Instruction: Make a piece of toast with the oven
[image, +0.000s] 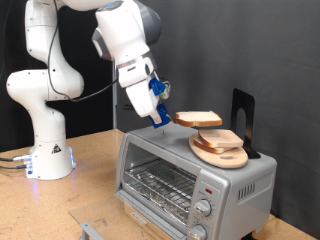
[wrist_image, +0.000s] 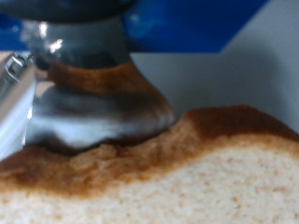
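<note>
The piece of toast (image: 198, 118) is a flat pale slice with a brown crust. It hangs level in the air above the top of the oven (image: 160, 160). My gripper (image: 163, 117) is shut on a metal tool that holds the slice's edge, on the side towards the exterior view's left. In the wrist view the toast (wrist_image: 187, 177) fills the lower part, with the tool's shiny tip pressed on its crust. The silver oven has a glass door with the wire rack (image: 155, 183) showing behind it, two knobs (image: 203, 208) and a red light (image: 208, 189).
A round wooden plate (image: 224, 157) lies on the oven's top, just below and right of the held slice, with two more bread slices (image: 222, 138) on it. A black stand (image: 243, 118) rises behind it. The robot base (image: 45, 150) stands at the left on the wooden table (image: 90, 185).
</note>
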